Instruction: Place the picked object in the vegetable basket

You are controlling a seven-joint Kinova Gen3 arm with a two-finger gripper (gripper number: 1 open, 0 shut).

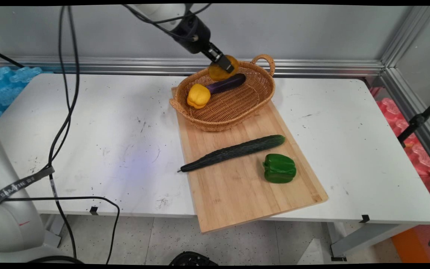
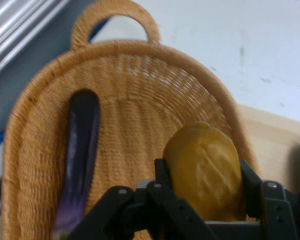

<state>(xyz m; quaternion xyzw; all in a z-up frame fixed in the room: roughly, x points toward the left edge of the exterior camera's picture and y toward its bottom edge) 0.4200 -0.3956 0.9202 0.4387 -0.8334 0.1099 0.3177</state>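
My black gripper [image 1: 225, 64] hangs above the far side of a wicker basket [image 1: 252, 102], shut on a round yellow-brown fruit [image 1: 218, 72]. In the hand view the fruit [image 2: 205, 170] sits between the two fingers [image 2: 162, 172], over the basket's woven floor [image 2: 135, 130]. Inside the basket lie a purple eggplant [image 1: 227, 83], also visible in the hand view [image 2: 80, 155], and a yellow bell pepper [image 1: 198, 96].
The basket rests on the far end of a wooden cutting board [image 1: 245, 179]. A long dark cucumber [image 1: 233, 152] and a green bell pepper [image 1: 279, 168] lie on the board nearer the front. Black cables [image 1: 64, 112] hang at the left.
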